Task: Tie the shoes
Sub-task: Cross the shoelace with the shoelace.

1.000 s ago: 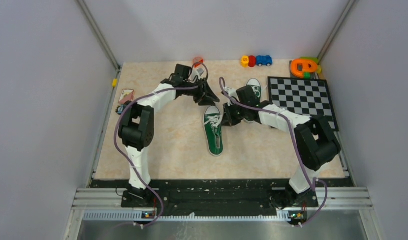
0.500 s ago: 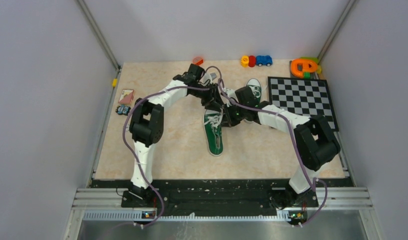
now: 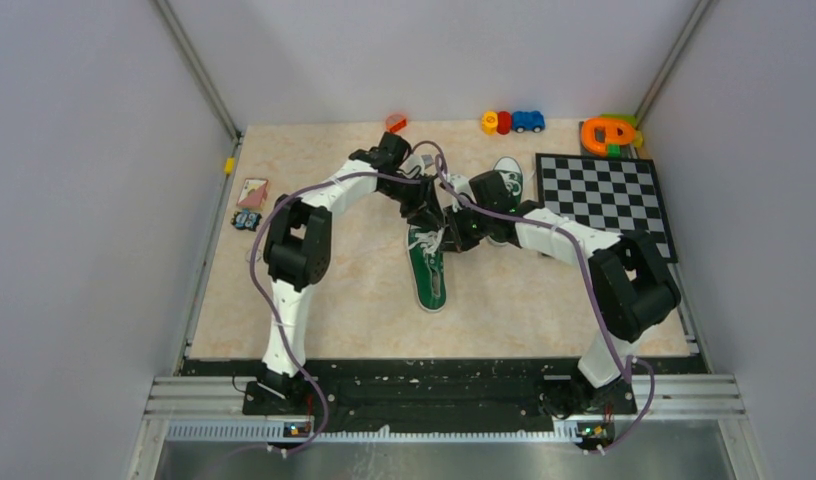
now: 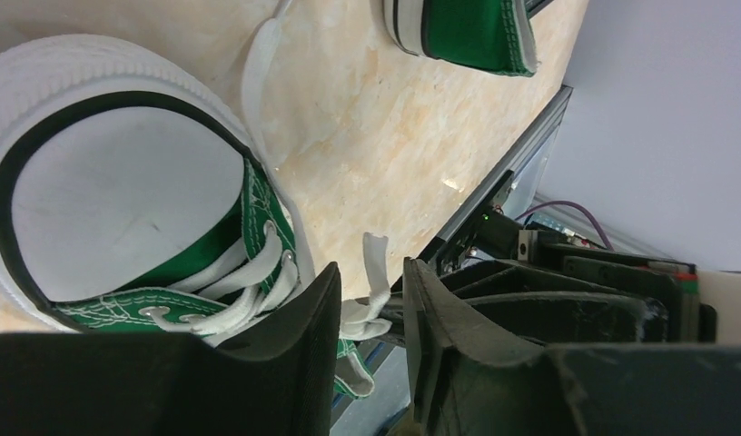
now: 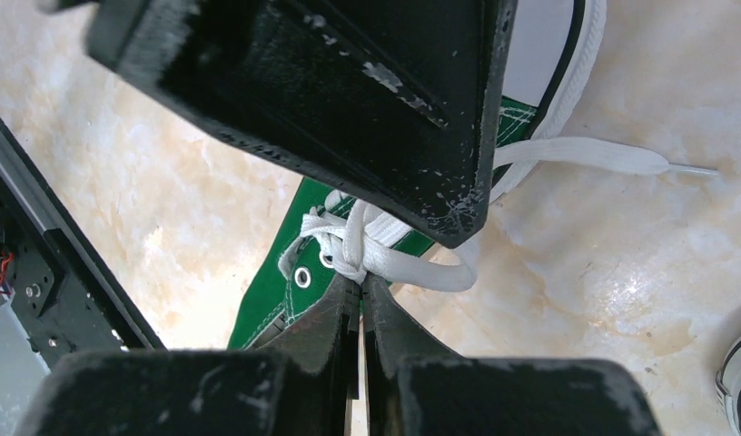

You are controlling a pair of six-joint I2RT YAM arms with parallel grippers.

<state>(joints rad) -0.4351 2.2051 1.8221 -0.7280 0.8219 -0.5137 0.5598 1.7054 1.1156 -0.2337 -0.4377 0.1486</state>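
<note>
One green shoe [image 3: 427, 268] lies mid-table, its white toe cap [image 4: 103, 173] to the back. My right gripper [image 5: 360, 280] is shut on a knot of its white lace [image 5: 349, 243] beside the eyelets. A loose lace tail [image 5: 603, 156] runs off over the table. My left gripper [image 4: 373, 277] hangs just above the same laces [image 4: 244, 272]. Its jaws stand apart with a lace end [image 4: 376, 259] in the gap, touching neither finger. The left gripper's body [image 5: 349, 91] fills the top of the right wrist view. The second shoe [image 3: 508, 176] lies behind the right arm, partly hidden.
A checkerboard [image 3: 604, 195] lies at the right. Small toy cars [image 3: 514, 122], an orange toy [image 3: 609, 133] and a small red piece [image 3: 395, 123] sit along the back edge. A card and a small toy [image 3: 250, 200] lie by the left wall.
The left arm has moved down and a little toward the front of the table, bringing its gripper onto the shoe's laces beside the right gripper. The right arm has held still.
</note>
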